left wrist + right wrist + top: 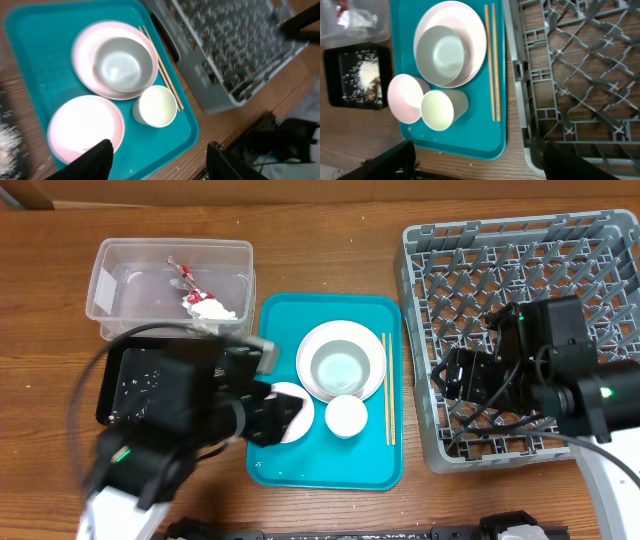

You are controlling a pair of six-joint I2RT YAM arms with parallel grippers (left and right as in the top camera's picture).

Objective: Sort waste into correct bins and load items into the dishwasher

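The grey dish rack (pixel 520 280) fills the right of the overhead view, its far corner cut off by the frame edge and its lower middle hidden under the right arm. No dish shows in the part of the rack in view. At centre lies the teal serving tray (pixel 330 470), and at upper left the clear tub (pixel 120 280), which holds a white napkin (pixel 215 308) and a red wrapper (pixel 185 275). Below the tub, the black tray (pixel 120 395) is mostly covered by the blurred left arm. The right wrist view shows rice grains (pixel 367 75) in it, with darker bits too small to name. On the teal tray a pink plate (pixel 340 333) carries a white bowl (pixel 338 367). Lower left of it sits a small pink bowl (pixel 295 405), partly hidden overhead by the left gripper (pixel 160 145), whose fingers stand spread, pinching nothing. A white cup (pixel 346 416) stands just beside that bowl, and two chopsticks (pixel 387 390) lie side by side along the tray's right edge. The right gripper (pixel 479 145) hangs above the rack's left side, fingers wide apart and bare.
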